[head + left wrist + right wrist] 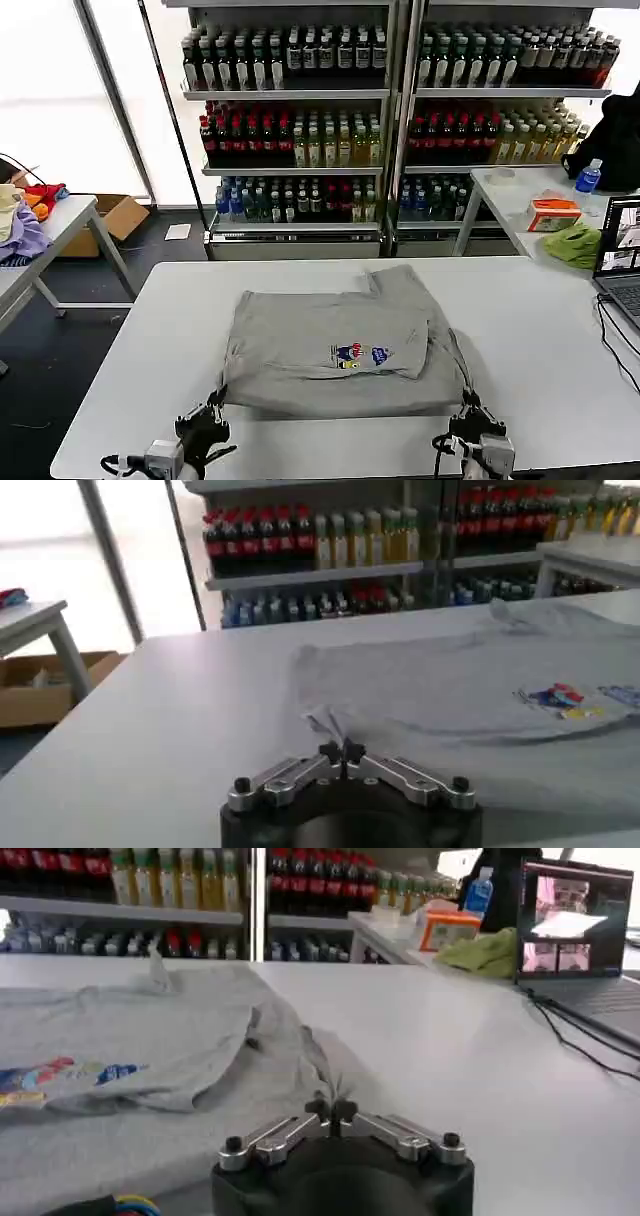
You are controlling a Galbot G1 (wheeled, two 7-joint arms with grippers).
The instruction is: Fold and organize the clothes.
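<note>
I pinch the shirt [335, 350] hem corners with my left end effector [207, 418] and right end effector [472, 412]; next, I should release them.

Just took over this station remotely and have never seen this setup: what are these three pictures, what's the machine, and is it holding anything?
It is a robot with two arms, each ending in a two-fingered gripper. The wide picture comes from a camera on its head, looking down at a white table. The other two come from cameras on its wrists, looking out past each gripper.

On the table lies a partly folded light grey T-shirt with a small multicoloured chest print. The left gripper is at the shirt's near left corner, the right gripper at its near right corner. Both have their fingertips closed, each pinching a bit of the shirt's edge. Drink shelves stand behind, and a laptop sits at the right.
</note>
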